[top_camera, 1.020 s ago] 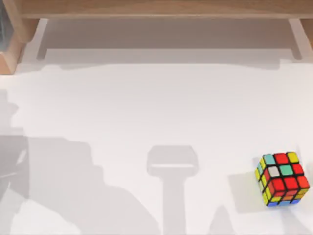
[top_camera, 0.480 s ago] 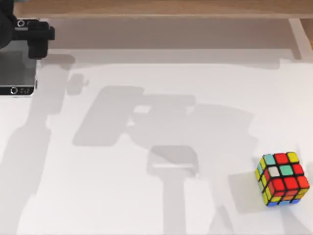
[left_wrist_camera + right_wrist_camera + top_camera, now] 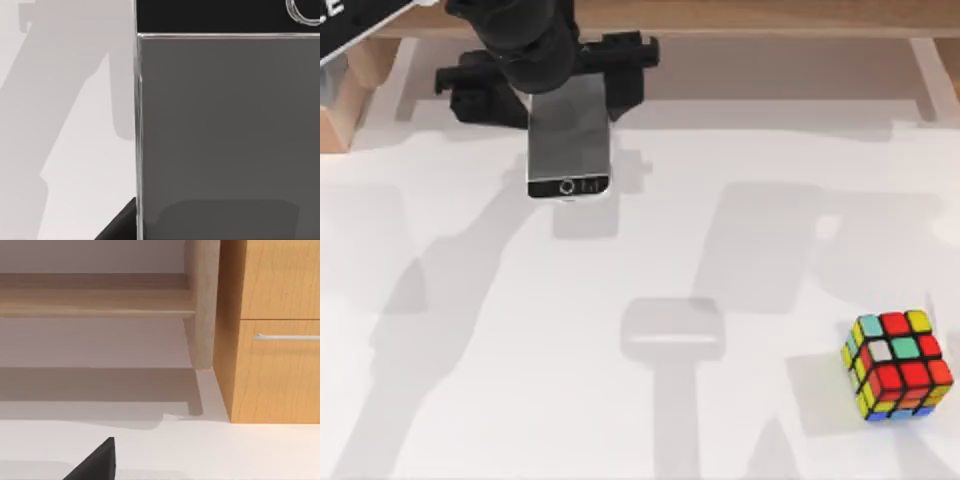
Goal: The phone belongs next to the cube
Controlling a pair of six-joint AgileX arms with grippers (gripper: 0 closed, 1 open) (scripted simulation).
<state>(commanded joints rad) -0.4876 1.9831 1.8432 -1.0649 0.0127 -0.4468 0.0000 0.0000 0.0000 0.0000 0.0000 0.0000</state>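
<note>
Your left gripper point(image 3: 570, 85) is up in the air over the far edge of the bench, a bit left of the middle. Its two fingers are closed tight on the phone point(image 3: 569, 140), one on each long side. The phone hangs off the bench, flat, with its screen up. The end with the round home button points toward the near edge. In the left wrist view the grey screen point(image 3: 225, 125) sits right under the camera, with the white bench point(image 3: 65, 150) off to one side.

The cube point(image 3: 897, 364) sits by itself near the near right corner of the bench. It is well apart from the phone.

So I think you are in the carrying step. The phone is picked up but not put down yet.

Next, you need to take the phone across the bench toward the near right corner. Bring it low just beside the cube, on the open side. Keep it flat. Do not bump the cube. Let go only when the phone lies on the bench.

Your right arm is parked. Its wrist view looks at a wooden cabinet point(image 3: 275, 340).
</note>
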